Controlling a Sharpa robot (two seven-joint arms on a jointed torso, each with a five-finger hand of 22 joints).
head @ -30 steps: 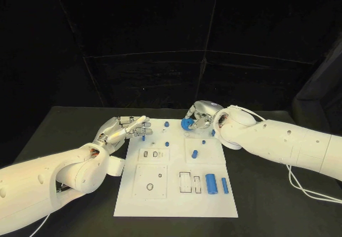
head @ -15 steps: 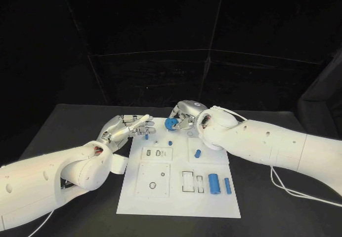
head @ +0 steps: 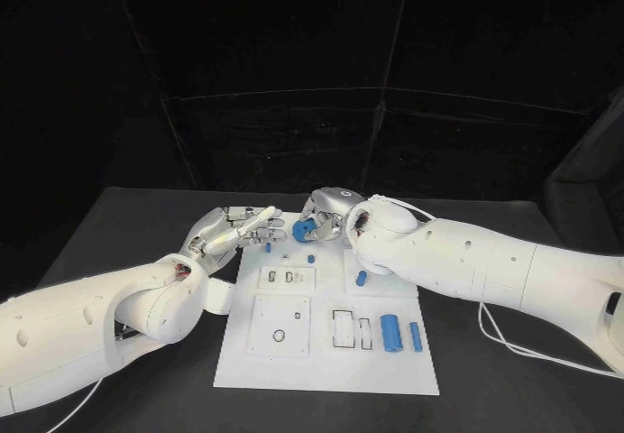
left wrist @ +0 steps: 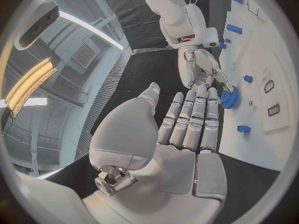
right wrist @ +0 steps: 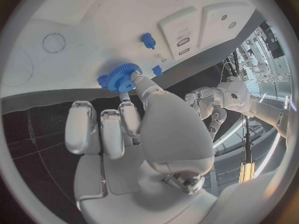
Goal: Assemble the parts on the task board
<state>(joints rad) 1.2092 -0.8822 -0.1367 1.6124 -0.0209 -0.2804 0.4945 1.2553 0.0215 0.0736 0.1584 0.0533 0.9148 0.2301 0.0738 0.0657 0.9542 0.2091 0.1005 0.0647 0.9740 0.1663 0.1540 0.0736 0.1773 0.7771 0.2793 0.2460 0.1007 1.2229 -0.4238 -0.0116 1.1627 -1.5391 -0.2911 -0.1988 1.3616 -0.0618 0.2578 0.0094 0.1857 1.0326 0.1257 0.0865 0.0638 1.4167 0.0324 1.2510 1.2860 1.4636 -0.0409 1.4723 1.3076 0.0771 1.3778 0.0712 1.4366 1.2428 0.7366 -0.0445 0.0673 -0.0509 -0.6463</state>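
Note:
The white task board (head: 253, 356) lies in the middle of the black table. My right hand (head: 328, 209) hovers over its far end and pinches a blue gear (head: 305, 231) at its fingertips. The gear (right wrist: 121, 78) hangs just above the board (right wrist: 74, 30), close to a small blue peg (right wrist: 157, 70). My left hand (head: 238, 229) is at the board's far left corner, fingers stretched out side by side, holding nothing. Seen from the left wrist, the left hand's fingers (left wrist: 194, 118) point at the gear (left wrist: 229, 98) held by the right hand (left wrist: 201, 65).
Short blue pegs (head: 314, 258) (head: 361, 279) stand on the board's far half. A thick blue cylinder (head: 389, 332) and a thin one (head: 415, 336) lie near the right edge, beside rectangular slots (head: 339, 328). An oval recess (head: 279, 336) sits on the left.
My right hand has carried the blue gear leftward over the board's far end, closer to the left hand. The left hand has stayed about where it was. The camera has shifted slightly.

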